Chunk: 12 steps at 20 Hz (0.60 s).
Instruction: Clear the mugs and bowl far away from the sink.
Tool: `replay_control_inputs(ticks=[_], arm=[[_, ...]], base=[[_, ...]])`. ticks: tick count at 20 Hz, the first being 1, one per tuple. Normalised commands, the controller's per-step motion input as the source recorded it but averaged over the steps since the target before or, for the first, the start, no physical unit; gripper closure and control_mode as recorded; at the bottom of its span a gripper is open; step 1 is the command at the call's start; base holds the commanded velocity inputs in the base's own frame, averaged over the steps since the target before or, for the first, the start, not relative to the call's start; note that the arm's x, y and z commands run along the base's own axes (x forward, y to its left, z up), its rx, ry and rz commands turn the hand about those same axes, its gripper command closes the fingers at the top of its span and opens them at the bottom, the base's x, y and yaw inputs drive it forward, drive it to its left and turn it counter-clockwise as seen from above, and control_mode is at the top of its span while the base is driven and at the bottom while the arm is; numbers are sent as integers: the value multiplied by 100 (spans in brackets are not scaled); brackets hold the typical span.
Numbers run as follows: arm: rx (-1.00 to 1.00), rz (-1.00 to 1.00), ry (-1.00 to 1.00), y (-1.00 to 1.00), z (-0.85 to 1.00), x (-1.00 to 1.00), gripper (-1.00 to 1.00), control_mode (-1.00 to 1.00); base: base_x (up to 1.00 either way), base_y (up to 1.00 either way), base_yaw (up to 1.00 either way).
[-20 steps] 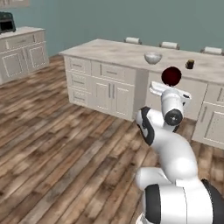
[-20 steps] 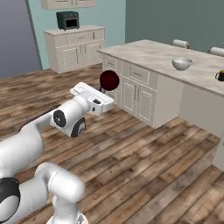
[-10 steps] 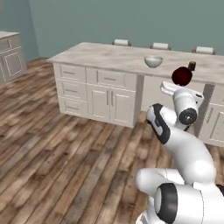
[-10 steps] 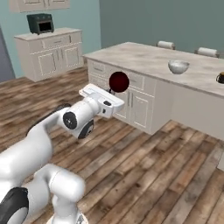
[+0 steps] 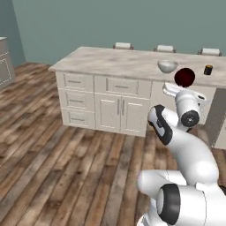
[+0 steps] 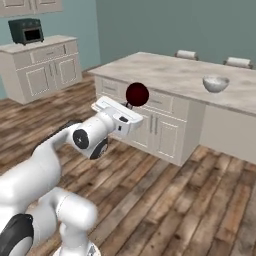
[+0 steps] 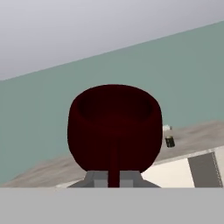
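My gripper is shut on a dark maroon mug and holds it in the air in front of the island counter. In the hand view the maroon mug stands close above the fingertips, gripped by its handle. A white-grey bowl rests on the island top. The second mug, small and dark, stands to the right of the bowl. The sink is out of view.
The island has white drawers and doors on its near side and chair backs behind it. A second cabinet run with a dark toaster oven stands at the far left. Wooden floor lies open in front.
The whole picture has shifted, so the base has moved along the island. The maroon mug has stayed in my shut gripper, and the bowl and the other mug have stayed on the counter.
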Motion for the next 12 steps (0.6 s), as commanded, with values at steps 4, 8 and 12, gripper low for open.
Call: replay_control_inputs(ticks=[4,8,12], arm=[[0,0,0,0,0,0,100,100],[0,0,0,0,0,0,100,100],[0,0,0,0,0,0,100,100]], base=[[100,69,-13],[100,47,-6],[100,17,-5]])
